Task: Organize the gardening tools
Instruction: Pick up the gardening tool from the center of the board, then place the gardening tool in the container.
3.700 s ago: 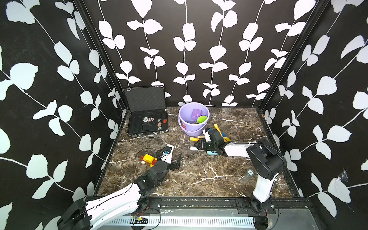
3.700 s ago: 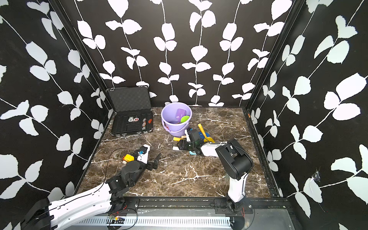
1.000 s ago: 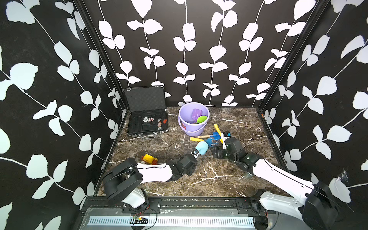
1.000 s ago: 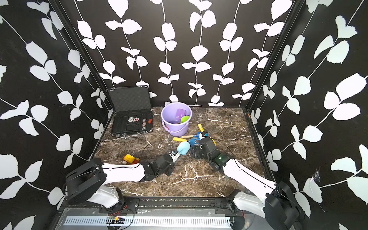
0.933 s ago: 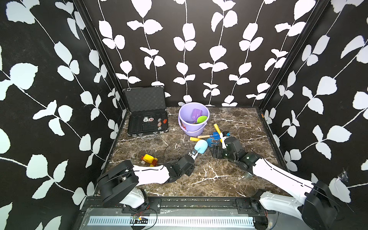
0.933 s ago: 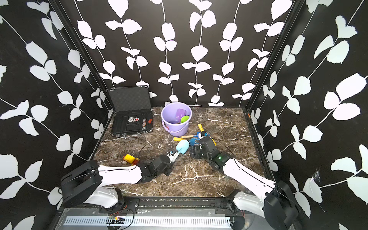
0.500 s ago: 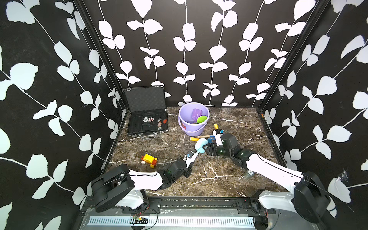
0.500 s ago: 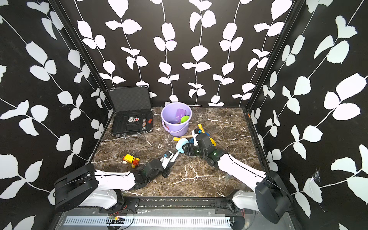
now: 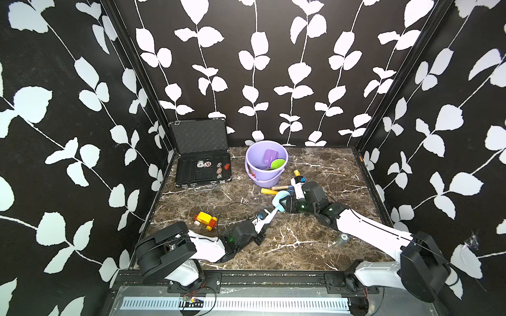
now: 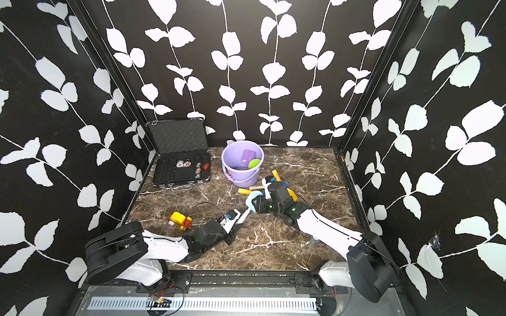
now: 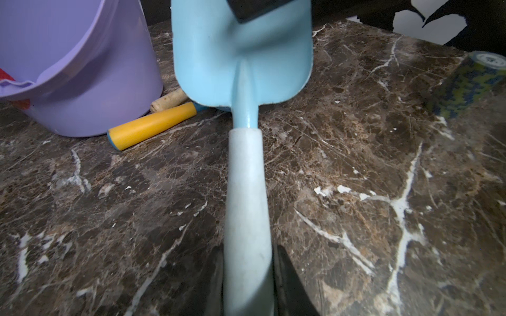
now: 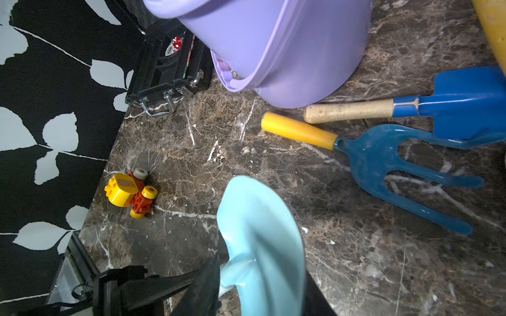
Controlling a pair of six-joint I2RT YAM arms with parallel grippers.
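A light blue spade hangs just above the marble between my two grippers. My left gripper is shut on its pale handle. My right gripper is closing on its blade, a finger on each side. A blue rake with a yellow handle and a blue spade with a wooden handle lie beside the lavender bucket. In the bucket are a purple scoop and a lime one. A yellow trowel lies partly hidden behind my right wrist.
An open black case stands at the back left. A yellow-and-red toy vehicle sits front left with a loop of cable beside it. A small patterned cylinder stands on the marble to the right.
My left gripper has moved down and to the right and shut on the light blue spade. My right gripper has risen and its jaws have narrowed around the blade.
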